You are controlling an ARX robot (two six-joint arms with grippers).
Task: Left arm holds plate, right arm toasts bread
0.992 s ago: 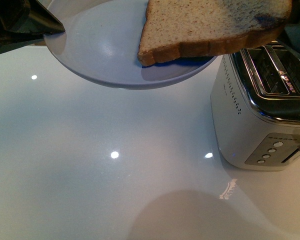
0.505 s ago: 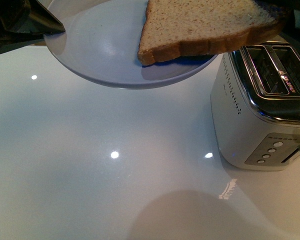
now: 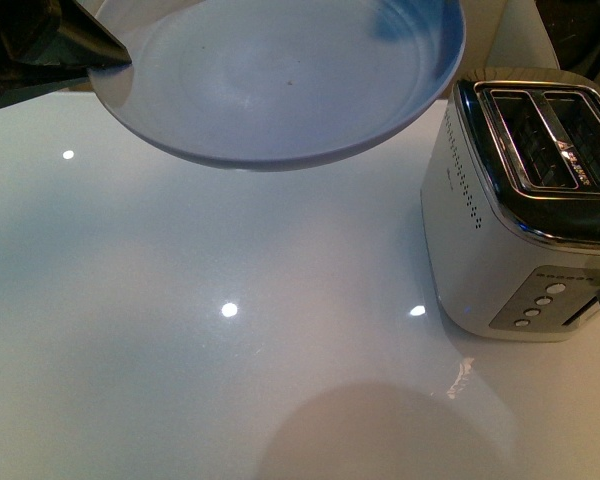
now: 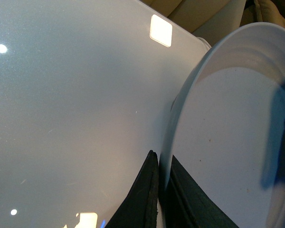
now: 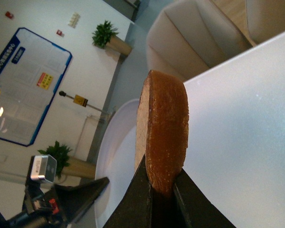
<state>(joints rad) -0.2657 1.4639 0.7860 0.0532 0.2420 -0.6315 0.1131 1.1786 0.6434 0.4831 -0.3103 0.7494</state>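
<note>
Pinching the rim of the plate [image 4: 228, 142] between nearly closed black fingers, the left gripper [image 4: 161, 164] holds it above the white table [image 3: 230, 380], beside the toaster [image 3: 500, 230]. The right gripper [image 5: 161, 178] clamps the bread [image 5: 164, 128] narrowly by one end. The slice stands edge-on with its crust facing the wrist camera and its long axis running away from the fingers.

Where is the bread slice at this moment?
Off the plate, which shows bare in the front view; the bread appears only in the right wrist view, gripped edge-on in the right claw.
</note>
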